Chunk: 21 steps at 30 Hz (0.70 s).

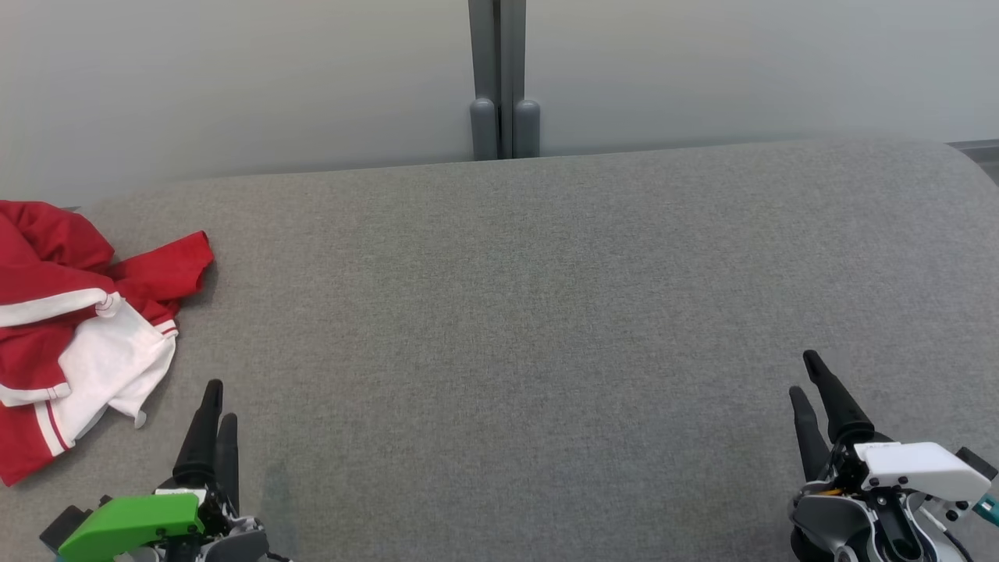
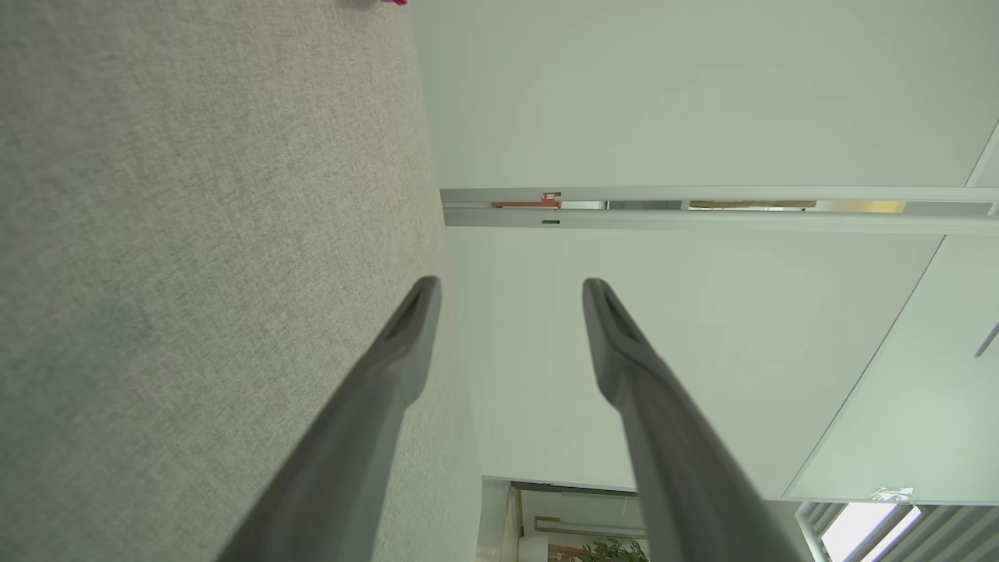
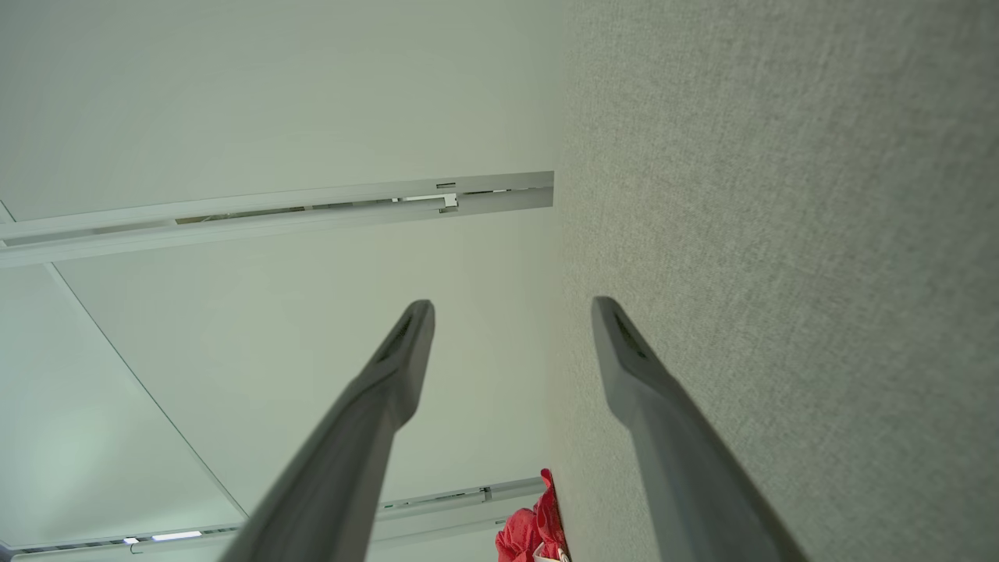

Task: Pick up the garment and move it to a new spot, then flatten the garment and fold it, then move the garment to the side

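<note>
A crumpled red and white garment lies bunched at the far left of the grey fabric surface; a bit of its red cloth also peeks in at the bottom of the right wrist view. My left gripper sits at the lower left, just right of the garment and apart from it, open and holding nothing. Far from the garment, at the lower right, my right gripper is open and empty too.
A pale wall with a grey vertical post rises behind the surface's far edge. The surface curves down at the right rear corner. Its broad middle stretches between the two grippers.
</note>
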{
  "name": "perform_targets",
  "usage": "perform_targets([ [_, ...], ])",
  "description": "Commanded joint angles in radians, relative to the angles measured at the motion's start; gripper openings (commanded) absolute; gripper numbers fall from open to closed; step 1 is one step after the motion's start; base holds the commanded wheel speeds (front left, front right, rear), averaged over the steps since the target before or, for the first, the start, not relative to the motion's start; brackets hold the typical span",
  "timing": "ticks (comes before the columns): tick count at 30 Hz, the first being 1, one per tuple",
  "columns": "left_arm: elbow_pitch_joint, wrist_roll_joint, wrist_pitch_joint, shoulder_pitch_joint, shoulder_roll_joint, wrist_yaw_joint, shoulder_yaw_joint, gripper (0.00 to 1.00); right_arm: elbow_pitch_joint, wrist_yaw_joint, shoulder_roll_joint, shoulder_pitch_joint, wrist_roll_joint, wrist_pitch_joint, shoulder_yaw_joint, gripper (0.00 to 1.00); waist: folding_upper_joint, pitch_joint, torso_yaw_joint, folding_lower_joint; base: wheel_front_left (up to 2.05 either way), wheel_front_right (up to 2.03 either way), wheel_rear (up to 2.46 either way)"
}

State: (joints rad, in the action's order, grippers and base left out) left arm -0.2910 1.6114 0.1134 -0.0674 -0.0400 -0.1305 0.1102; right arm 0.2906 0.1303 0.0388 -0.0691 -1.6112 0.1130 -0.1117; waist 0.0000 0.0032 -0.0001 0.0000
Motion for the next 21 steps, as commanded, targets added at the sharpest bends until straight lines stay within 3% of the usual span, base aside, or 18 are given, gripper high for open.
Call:
perform_targets([
  [1, 0.013, 0.000, -0.007, -0.004, -0.001, 0.000, -0.005, 1.00, -0.012, 0.000, 0.001, -0.005, 0.003, -0.007, 0.004, 1.00, 0.0000, 0.000, 0.000, 0.0000, 0.00, 0.00, 0.00],
  [11, 0.052, -0.018, -0.057, 0.006, -0.002, 0.000, -0.020, 1.00, -0.044, 0.000, 0.003, 0.001, 0.048, -0.057, 0.014, 1.00, 0.0000, 0.002, -0.001, 0.0000, 0.00, 0.00, 0.00],
  [21, 0.086, -0.114, -0.102, 0.004, -0.004, 0.000, 0.021, 1.00, -0.057, 0.000, 0.005, -0.017, 0.248, -0.102, -0.002, 1.00, 0.0000, 0.006, -0.001, 0.0000, 0.00, 0.00, 0.00],
])
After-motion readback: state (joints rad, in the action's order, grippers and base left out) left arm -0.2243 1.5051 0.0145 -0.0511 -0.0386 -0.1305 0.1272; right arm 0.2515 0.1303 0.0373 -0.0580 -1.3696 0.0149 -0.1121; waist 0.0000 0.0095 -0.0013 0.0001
